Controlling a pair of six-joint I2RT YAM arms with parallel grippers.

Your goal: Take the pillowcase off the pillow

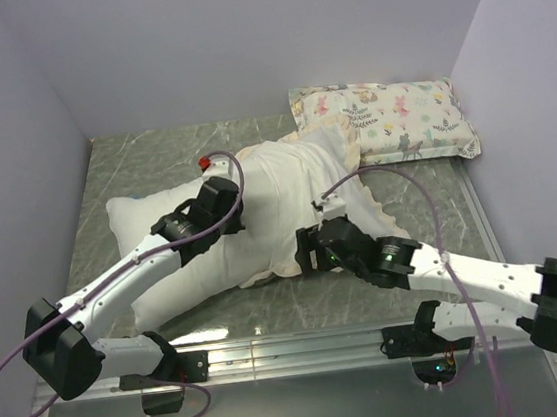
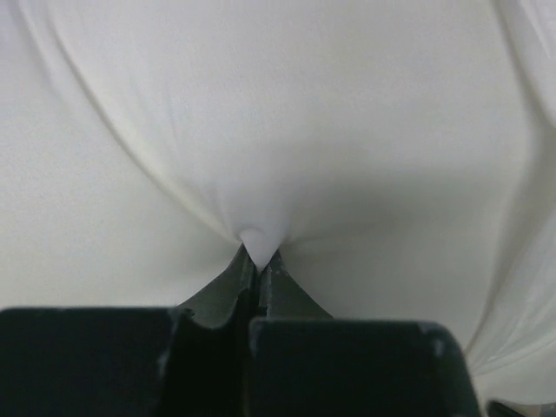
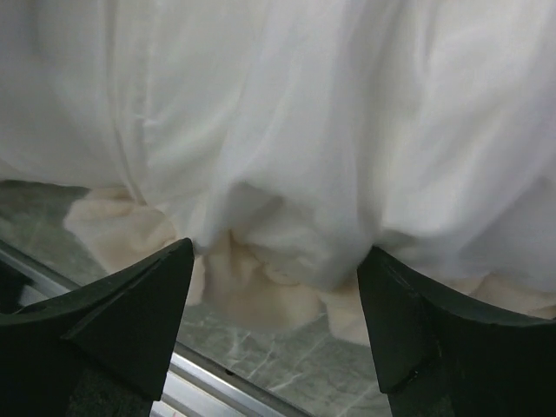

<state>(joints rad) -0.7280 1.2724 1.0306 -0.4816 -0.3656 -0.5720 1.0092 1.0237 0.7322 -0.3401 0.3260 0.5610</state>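
The white pillow point(image 1: 144, 224) lies left of centre, its right end inside the pillowcase point(image 1: 296, 181). The pillowcase shows its white inside and cream ruffled border point(image 1: 287, 266); no dark grey side shows. My left gripper point(image 1: 227, 212) is on the pillow next to the pillowcase's edge, shut on a pinch of smooth white pillow fabric point(image 2: 259, 239). My right gripper point(image 1: 309, 252) is open at the pillowcase's near edge. In the right wrist view its gripper point(image 3: 276, 261) has its jaws wide apart and empty, with the white pillowcase point(image 3: 287, 130) and its ruffle point(image 3: 261, 295) just ahead.
A small animal-print pillow point(image 1: 389, 120) lies at the back right against the wall. A small red cable plug sits on the left gripper. The grey marble tabletop point(image 1: 141, 154) has walls on three sides and a metal rail point(image 1: 294, 346) along the front.
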